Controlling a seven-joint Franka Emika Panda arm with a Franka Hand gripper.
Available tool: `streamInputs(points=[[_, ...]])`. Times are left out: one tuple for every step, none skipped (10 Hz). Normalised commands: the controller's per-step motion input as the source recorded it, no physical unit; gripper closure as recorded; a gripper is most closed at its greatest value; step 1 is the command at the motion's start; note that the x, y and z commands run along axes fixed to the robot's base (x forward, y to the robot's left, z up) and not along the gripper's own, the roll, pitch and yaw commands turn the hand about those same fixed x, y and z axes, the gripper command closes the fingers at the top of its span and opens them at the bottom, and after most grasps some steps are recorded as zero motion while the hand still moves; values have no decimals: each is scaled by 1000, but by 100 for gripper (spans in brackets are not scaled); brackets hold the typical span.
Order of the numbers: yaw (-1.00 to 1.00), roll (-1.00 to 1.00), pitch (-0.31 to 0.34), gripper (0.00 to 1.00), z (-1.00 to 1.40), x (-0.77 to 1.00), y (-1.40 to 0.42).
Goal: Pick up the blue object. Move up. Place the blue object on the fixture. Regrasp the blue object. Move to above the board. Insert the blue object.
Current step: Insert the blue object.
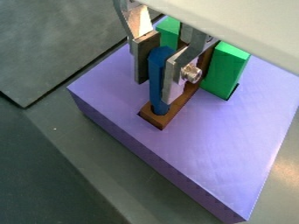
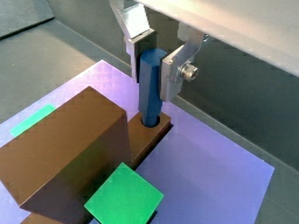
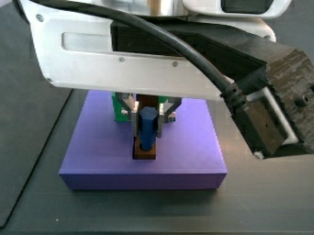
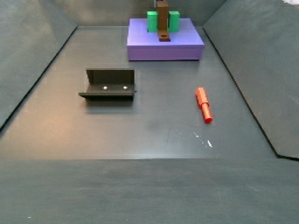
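**Blue peg upright in the gripper, its lower end at the hole in the brown bar**

The gripper [image 1: 160,63] hangs over the purple board [image 1: 222,157], clenched on the blue peg [image 1: 156,80]. In both wrist views the two silver fingers [image 2: 179,63] press the peg's upper part from either side, with no gap showing between pads and peg.

The peg's long axis stands vertical, in line with the fingers, so it points straight down from the gripper toward the board. Its lower end meets the end of the brown bar [image 2: 70,162], at the spot where the bar's hole lies [image 1: 156,112]. In a wrist view the tip [image 2: 151,118] seems to sit just inside the opening, though how deep it has gone cannot be told.

Judging from this, the insertion is the step in hand, and the coming move is a straight push down along the peg's own axis. Any tilt would likely jam the tip against the rim of the hole.

Green blocks [image 1: 225,70] stand just behind the gripper on the board. In a side view the dark fixture [image 4: 108,85] sits empty, well apart from the board [image 4: 163,46], and a red peg [image 4: 205,105] lies flat on the floor
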Motion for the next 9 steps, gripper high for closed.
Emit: streamInputs(points=[[-149,-260,91,100,-371,177,209],[-163,-206,77,100,-591,191,263],[-117,-56,26,100,-660,109,231],[-66,0,0,100,-660,0,174],[-17,93,0,100,-471,0,0],[0,93,-21,100,-606,-63,-29],[0,73,-80,100,-663,-171,-100],[0,87,0,100,-214,0,-20],[0,0,0,100,0,0,0]])
